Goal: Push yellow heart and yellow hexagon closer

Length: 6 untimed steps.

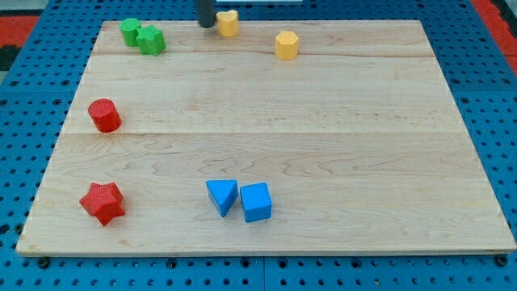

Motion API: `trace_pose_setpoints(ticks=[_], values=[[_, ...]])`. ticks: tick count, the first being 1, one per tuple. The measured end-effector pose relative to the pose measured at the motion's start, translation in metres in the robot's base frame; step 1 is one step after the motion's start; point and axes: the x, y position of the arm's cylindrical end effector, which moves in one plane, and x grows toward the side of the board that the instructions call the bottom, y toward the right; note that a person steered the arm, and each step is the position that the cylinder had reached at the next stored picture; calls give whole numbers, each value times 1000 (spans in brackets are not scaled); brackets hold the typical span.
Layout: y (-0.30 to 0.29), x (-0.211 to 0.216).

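Observation:
The yellow heart [229,23] lies at the board's top edge, a little left of centre. The yellow hexagon [286,44] lies to its right and slightly lower, a short gap apart. My tip [207,24] is at the top edge, right beside the heart's left side, touching or almost touching it. The rod comes in from the view's top.
Two green blocks [141,35] sit together at the top left. A red cylinder [104,115] lies at the left, a red star [102,202] at the bottom left. A blue triangle [222,196] and blue cube [256,202] sit side by side at the bottom centre. The wooden board [339,162] lies on a blue pegboard.

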Motion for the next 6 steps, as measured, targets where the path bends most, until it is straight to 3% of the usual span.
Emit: trace_pose_setpoints(ticks=[1, 2, 3, 4, 6], values=[[45, 15], [-1, 94], [73, 140], [79, 98], [91, 71]])
